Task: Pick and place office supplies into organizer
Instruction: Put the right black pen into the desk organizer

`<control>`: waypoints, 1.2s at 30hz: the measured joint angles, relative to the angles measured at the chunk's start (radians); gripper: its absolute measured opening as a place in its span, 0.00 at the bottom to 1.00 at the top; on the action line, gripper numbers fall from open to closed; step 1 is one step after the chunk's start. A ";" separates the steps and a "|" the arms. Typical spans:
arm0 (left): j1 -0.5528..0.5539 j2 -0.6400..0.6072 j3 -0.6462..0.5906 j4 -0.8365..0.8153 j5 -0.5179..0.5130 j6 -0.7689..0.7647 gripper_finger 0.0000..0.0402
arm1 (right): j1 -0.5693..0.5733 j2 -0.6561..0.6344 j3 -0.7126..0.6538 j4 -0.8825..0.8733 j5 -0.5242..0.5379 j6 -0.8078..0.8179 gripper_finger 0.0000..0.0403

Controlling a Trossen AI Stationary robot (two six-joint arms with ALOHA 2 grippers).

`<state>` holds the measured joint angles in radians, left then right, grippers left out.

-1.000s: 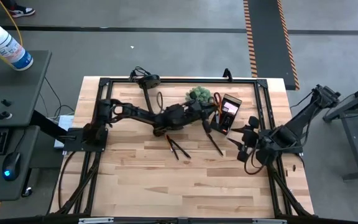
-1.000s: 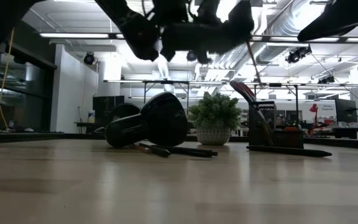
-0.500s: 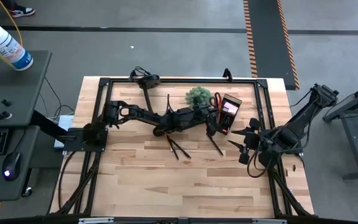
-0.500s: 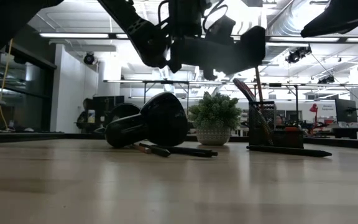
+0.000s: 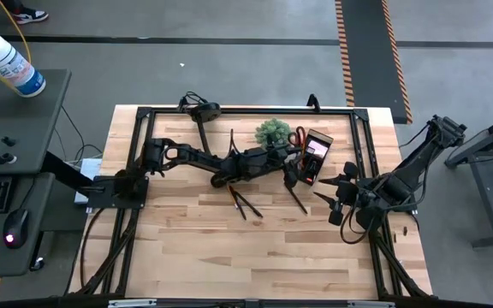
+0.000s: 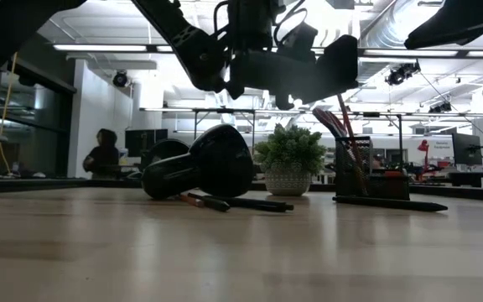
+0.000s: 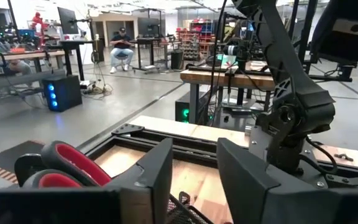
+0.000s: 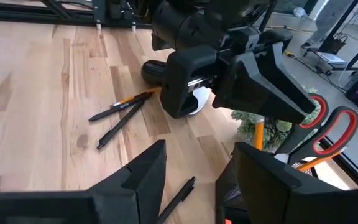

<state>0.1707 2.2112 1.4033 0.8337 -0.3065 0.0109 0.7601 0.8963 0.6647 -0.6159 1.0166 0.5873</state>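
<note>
The wooden table (image 5: 229, 248) carries everything, and the left arm stretches across its far half from nine o'clock toward the organizer (image 5: 313, 157), a black box at about two o'clock of the table's middle. The left claw (image 5: 291, 168) hangs just at the organizer's near-left edge, its two fingers (image 7: 157, 171) parted with nothing between them in the wrist view. The right arm waits at the three o'clock edge, and the right claw (image 5: 332, 198) stands open and empty, pointing toward the organizer. The black desk lamp (image 6: 212, 164) lies under the left arm, and the green plant (image 5: 273, 131) stands just at the organizer's nine o'clock, so both crowd that side of the box. Red-handled scissors (image 5: 299, 137) stand in the organizer, handles up, with an orange pencil (image 8: 258, 134) beside them. Two pens (image 5: 245, 204) lie crossed on the table at six o'clock of the lamp, and one dark pen (image 5: 295, 198) lies just at six o'clock of the organizer.
</note>
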 joint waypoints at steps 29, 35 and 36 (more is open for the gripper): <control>-0.291 -0.459 -0.208 -0.553 -0.233 0.298 0.26 | 0.000 0.043 0.000 0.088 -0.057 -0.008 0.42; -0.411 -0.459 -0.263 -0.551 -0.368 0.236 0.22 | 0.000 0.187 0.000 0.174 -0.091 0.047 0.42; -0.425 -0.459 -0.275 -0.554 -0.394 0.216 0.21 | 0.000 0.219 0.000 0.181 -0.097 0.076 0.42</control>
<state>-0.2542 1.7519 1.1279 0.2802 -0.7006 0.2272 0.7600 1.1156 0.6647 -0.4353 0.9196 0.6631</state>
